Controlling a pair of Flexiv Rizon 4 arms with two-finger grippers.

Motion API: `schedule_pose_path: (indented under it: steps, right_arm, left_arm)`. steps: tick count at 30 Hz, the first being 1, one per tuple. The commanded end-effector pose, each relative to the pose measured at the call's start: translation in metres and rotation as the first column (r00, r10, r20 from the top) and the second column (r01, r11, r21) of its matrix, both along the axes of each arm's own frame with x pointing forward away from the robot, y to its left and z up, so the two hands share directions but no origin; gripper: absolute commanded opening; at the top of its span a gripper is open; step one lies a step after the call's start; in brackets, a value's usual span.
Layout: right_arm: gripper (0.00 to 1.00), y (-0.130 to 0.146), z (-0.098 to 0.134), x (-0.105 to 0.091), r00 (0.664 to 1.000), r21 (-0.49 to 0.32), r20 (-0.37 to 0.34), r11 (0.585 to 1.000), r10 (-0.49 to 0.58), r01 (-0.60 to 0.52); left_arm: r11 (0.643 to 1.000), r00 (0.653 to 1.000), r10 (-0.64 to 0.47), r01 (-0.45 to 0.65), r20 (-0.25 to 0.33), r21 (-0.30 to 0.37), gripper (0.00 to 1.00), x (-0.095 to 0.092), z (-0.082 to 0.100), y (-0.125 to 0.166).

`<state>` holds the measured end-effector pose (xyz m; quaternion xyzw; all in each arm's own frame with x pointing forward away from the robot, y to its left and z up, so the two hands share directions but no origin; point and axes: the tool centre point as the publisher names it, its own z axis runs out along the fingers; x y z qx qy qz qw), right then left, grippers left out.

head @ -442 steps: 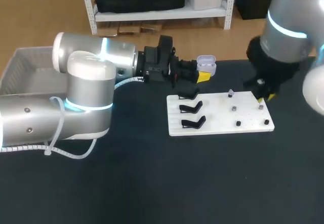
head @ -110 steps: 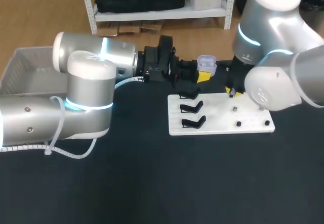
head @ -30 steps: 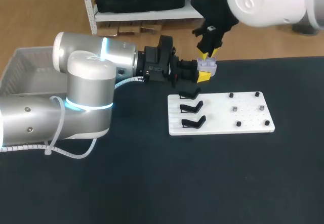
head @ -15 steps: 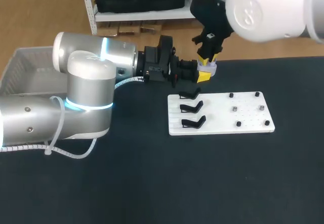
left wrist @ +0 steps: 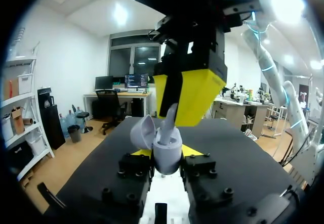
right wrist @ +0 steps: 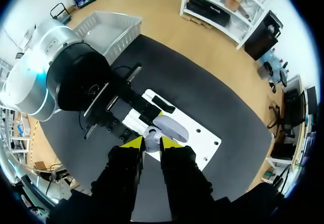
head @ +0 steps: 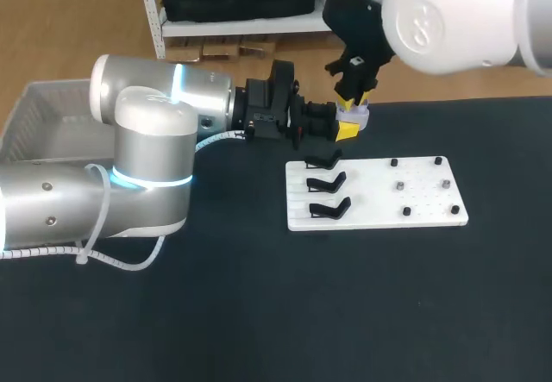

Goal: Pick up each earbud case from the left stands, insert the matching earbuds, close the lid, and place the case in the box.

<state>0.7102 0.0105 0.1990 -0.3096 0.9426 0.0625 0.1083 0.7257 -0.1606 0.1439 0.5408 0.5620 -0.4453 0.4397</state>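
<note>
A white earbud case (left wrist: 167, 148) stands open, lid (left wrist: 142, 133) tipped back, with my left gripper (left wrist: 167, 155) shut on its base. In the head view that case (head: 360, 116) hangs just beyond the white board's far edge, held by the left gripper (head: 345, 128). My right gripper (head: 355, 100) comes straight down onto it, shut on a white earbud (left wrist: 171, 115) whose stem reaches into the case. From the right wrist, the earbud (right wrist: 150, 133) sits between the fingers of the right gripper (right wrist: 151, 142), just over the case's open base.
The white board (head: 379, 197) lies on the black table with three black stands (head: 326, 184) on its left and small pegs (head: 401, 186) on its right. A grey basket (head: 47, 119) sits at the table's far left.
My right gripper has risen and moved across to above the open case with the earbud. The left arm has kept still.
</note>
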Motion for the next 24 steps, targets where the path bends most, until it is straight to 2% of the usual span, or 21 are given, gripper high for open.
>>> schedule_pose_path:
  steps: [1, 24]
  right_arm:
    - [0.0, 0.0021, -0.0024, 0.0003, 1.0, -0.006, -0.001, 1.0, -0.002, 0.002]
    - [0.0, 0.0081, -0.0049, 0.0045, 0.999, -0.063, 0.0, 0.997, 0.04, -0.04]
  left_arm:
    - [1.0, 1.0, 0.001, -0.001, 0.004, -0.007, 0.0, -0.0002, -0.0014, 0.0006]
    - [1.0, 1.0, 0.001, -0.001, 0.004, -0.007, 0.0, -0.0002, -0.0014, 0.0006]
